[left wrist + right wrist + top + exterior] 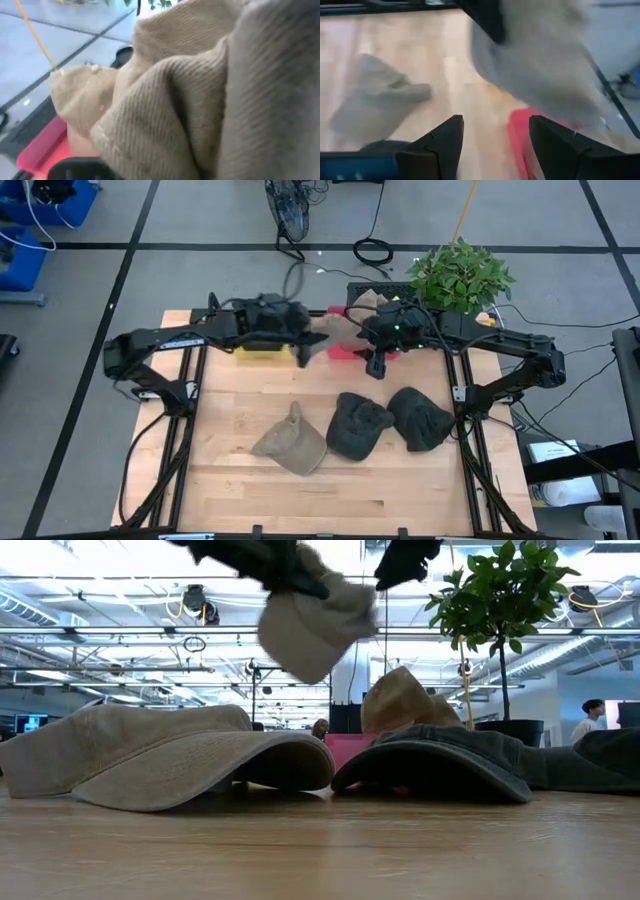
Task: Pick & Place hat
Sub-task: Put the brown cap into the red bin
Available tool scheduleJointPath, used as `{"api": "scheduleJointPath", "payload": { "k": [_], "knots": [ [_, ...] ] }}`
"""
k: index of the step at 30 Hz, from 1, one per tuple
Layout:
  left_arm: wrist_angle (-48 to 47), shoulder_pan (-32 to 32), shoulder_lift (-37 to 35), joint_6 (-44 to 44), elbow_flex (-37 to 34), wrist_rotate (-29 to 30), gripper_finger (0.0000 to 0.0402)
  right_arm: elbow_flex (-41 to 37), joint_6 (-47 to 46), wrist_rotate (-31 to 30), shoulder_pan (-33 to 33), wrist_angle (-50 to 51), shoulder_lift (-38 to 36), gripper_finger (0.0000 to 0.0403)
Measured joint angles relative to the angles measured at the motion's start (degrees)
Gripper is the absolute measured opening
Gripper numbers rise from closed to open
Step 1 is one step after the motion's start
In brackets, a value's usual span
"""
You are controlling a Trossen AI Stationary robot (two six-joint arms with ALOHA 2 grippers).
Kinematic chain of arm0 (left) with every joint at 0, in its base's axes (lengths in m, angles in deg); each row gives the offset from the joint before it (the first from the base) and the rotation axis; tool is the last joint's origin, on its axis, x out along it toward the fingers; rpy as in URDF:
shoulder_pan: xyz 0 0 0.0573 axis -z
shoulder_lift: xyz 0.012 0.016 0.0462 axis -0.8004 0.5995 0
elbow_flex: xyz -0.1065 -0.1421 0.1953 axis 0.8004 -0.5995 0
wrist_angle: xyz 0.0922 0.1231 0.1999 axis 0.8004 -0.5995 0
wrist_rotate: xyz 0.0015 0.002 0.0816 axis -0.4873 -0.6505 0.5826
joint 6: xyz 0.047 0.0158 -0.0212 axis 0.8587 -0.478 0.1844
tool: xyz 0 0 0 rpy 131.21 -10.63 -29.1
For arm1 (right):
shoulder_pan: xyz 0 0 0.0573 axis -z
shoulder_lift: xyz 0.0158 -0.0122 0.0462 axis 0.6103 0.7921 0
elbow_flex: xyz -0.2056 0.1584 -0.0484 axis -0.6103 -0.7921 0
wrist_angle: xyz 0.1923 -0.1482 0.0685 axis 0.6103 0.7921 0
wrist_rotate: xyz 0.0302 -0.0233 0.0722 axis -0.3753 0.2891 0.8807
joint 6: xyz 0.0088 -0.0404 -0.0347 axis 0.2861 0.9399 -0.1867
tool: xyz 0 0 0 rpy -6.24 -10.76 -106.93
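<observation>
Left end effector (308,348): pressed together on a tan hat (310,625), which it holds in the air over the back of the bench; in the low view the hat hangs from dark fingers above the hats lying below, and in the left wrist view its ribbed tan cloth (200,95) fills the middle and right of the frame.
Right end effector (377,366): spread, nothing between the fingers (440,145); it hovers just beside the held hat, over the pink bin.
Pink bin (345,352): at the back middle of the bench, under and between the two end effectors; another tan hat (400,700) sits in it, poking up above the rim in the low view.
Yellow bin (258,350): at the back, left of the pink one, under the left arm.
Khaki hat (290,442): lying on the front half of the bench, left of the dark ones.
Dark hats: one (358,424) in the middle, the other (420,418) touching it on the right.
Bench (330,500): light wood, bare toward the front edge.
Potted plant (458,275): at the back right corner.
</observation>
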Motion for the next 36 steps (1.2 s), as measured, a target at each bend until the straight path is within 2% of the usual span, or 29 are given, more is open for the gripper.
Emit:
{"api": "scheduleJointPath", "payload": {
  "k": [5, 7, 11, 15, 18, 22, 28, 32, 36],
  "knots": [
    [7.7, -5.09, -6.84, -3.16, -11.49, -8.86, 0.0013, -4.83, -4.97, -4.27, 0.4, -4.1, -0.04, 0.0212],
    [13.39, -6.22, -8.85, -3.44, -14.28, -11.53, 0.0012, -8.15, -5.34, -4.23, 0.99, -8.94, -0.04, 0.0212],
    [17.21, -9.24, -12.97, -4.36, -18.37, -16.74, 0.0012, -14.91, -7.85, -3.81, 1.94, -21.2, 0.13, 0.0213],
    [19.86, -11.57, -15.47, -6.27, -20.42, -21.18, 0.0014, -19.08, -10.65, 3.26, 4.06, -35.08, 0.02, 0.0213],
    [21.04, -12.25, -15.43, -6.93, -20.63, -24.21, 0.0012, -19.51, -13.76, 8.39, 5.95, -40.96, 1.11, 0.0213],
    [25.71, -12.14, -14.72, -8.87, -20.55, -25.4, 0.0012, -18.74, -14.25, 13.2, 8.35, -44.64, 3.22, 0.0228],
    [25.89, -10.89, -14.53, -9.5, -20.58, -25.42, 0.0014, -14.58, -12.52, 21.07, 9.78, -45.96, 6.67, 0.0273],
    [27.2, -10.45, -14.51, -10.3, -20.56, -25.47, 0.0012, -13.1, -9.88, 22.85, 9.02, -50.07, 7.81, 0.0293],
    [27.82, -10.43, -14.53, -11.23, -20.56, -25.06, 0.0014, -12.72, -6.77, 24.37, 7.77, -52.86, 8.37, 0.0295]
  ]
}}
